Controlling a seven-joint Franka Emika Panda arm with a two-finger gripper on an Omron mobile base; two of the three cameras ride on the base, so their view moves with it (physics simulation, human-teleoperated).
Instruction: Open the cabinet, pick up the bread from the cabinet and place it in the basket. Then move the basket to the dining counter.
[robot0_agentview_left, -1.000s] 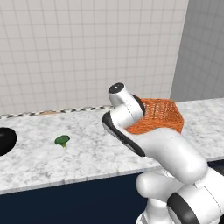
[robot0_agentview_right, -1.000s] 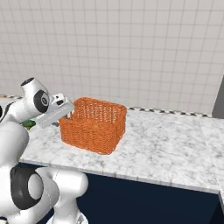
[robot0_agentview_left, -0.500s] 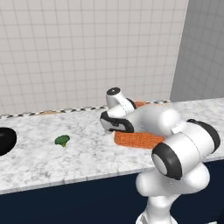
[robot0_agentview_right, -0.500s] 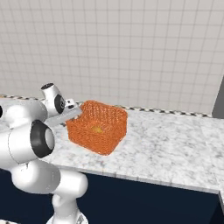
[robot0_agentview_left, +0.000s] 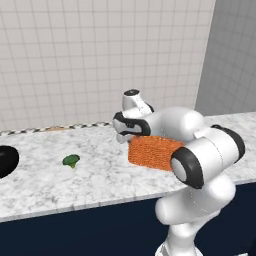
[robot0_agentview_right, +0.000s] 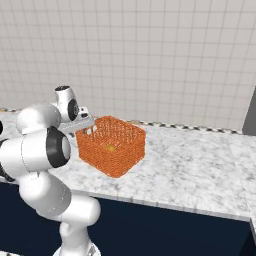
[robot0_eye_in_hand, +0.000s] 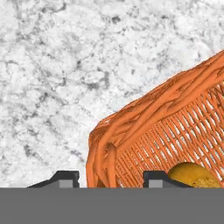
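Our fingers straddle the basket wall at its left corner, one tip outside and one inside, spread apart rather than pinching it. The basket sits on the dining counter toward its front edge, with the bread inside. From the left base view our arm hides only part of the basket.
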